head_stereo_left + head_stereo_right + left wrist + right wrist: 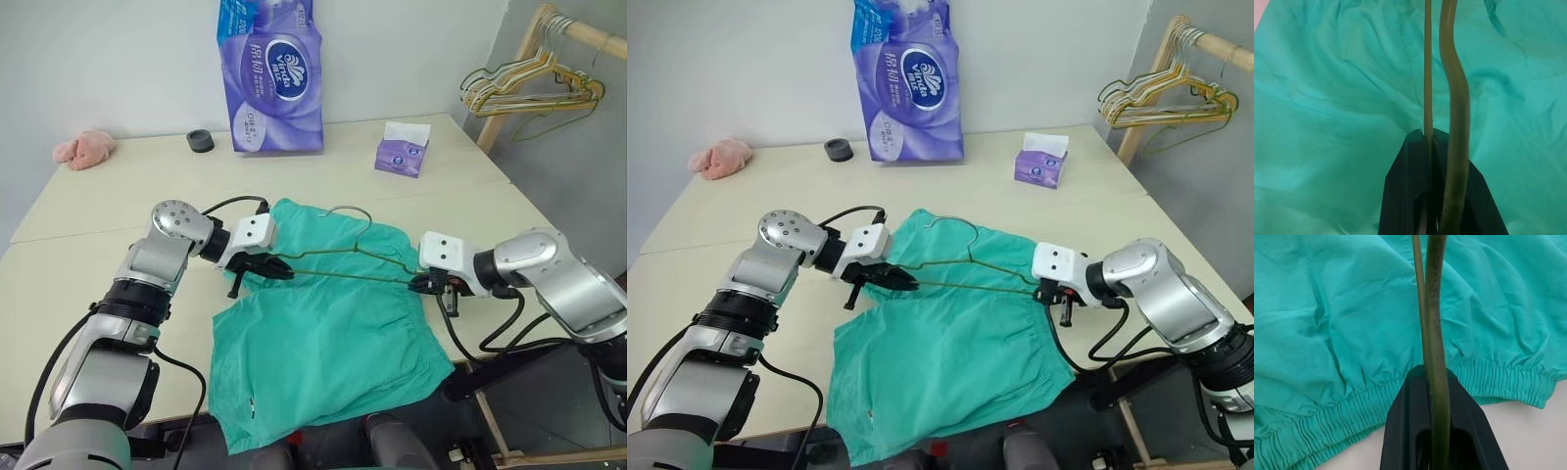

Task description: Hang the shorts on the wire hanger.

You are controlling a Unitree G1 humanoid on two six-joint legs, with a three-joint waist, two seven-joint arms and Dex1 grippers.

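Observation:
The teal-green shorts lie spread flat on the table, with the elastic waistband toward my right arm. The thin olive-green wire hanger lies across their upper part, its hook pointing toward the far side of the table. My left gripper is shut on the hanger's left corner, and the left wrist view has the wire running out from between the black fingers. My right gripper is shut on the hanger's right corner, just above the waistband.
A tall purple tissue pack, a small purple tissue box and a black round object stand at the back of the table. A pink cloth lump lies far left. A wooden rack with several hangers stands at the right.

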